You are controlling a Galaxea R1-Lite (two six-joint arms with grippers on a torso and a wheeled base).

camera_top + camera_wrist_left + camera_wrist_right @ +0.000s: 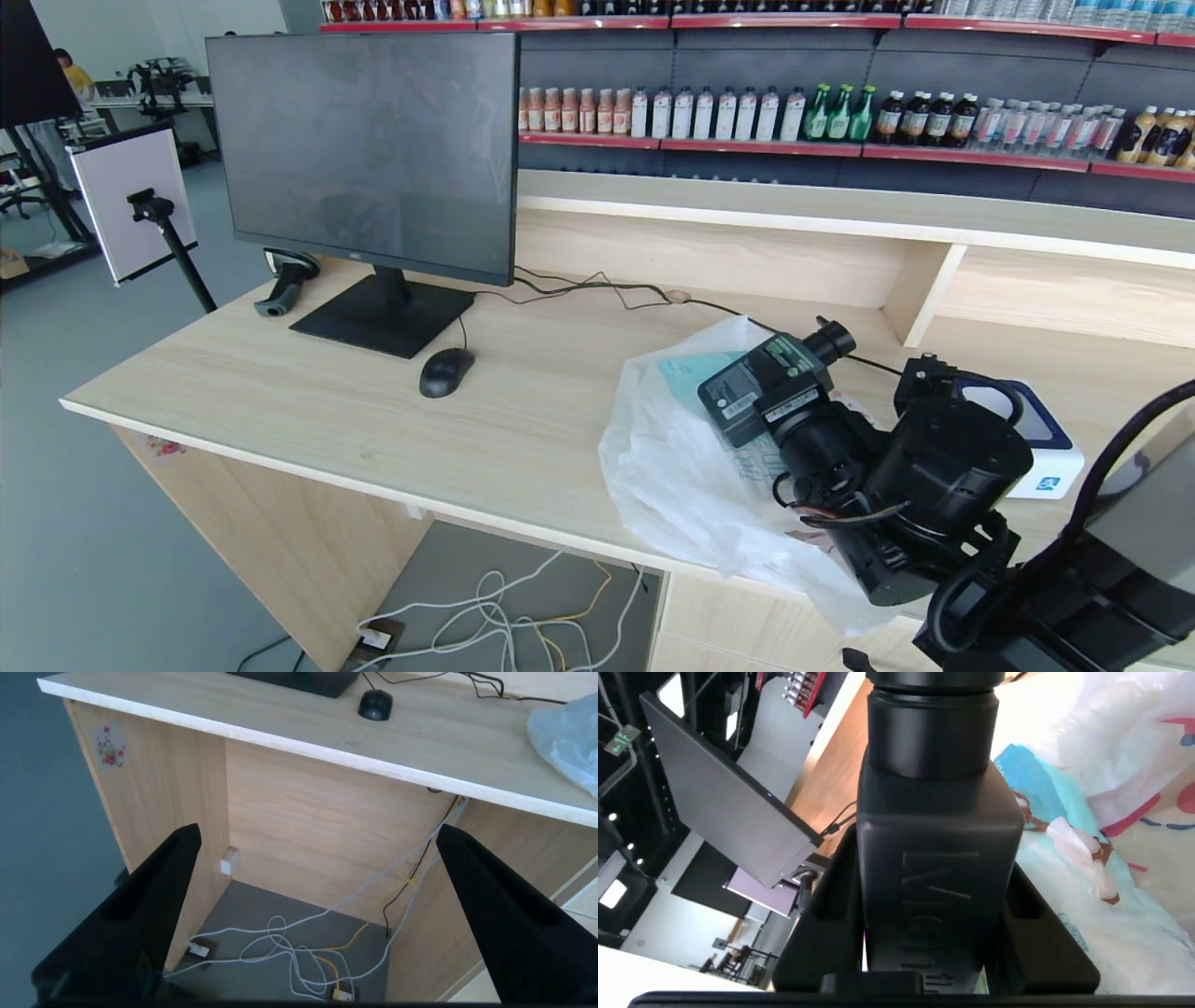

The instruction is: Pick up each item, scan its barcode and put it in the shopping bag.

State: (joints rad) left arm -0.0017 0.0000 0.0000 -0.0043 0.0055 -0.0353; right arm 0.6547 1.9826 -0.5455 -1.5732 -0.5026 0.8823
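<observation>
My right gripper [792,406] is shut on a dark bottle [747,385] with a black cap and a white barcode label. It holds the bottle tilted just above the white plastic shopping bag [672,467], which lies crumpled at the counter's front edge. In the right wrist view the bottle [929,812] sits between the fingers [822,919], with the bag [1148,887] and something turquoise inside it beyond. My left gripper [318,831] hangs open and holds nothing. It is in front of the counter, facing the space under it, and a corner of the bag [572,737] shows above.
A monitor [373,149], a mouse [446,371] and a handheld barcode scanner [285,282] stand on the counter's left half. A white and blue box device [1050,453] sits behind my right arm. Cables [308,952] lie on the floor under the counter. Drink shelves line the back.
</observation>
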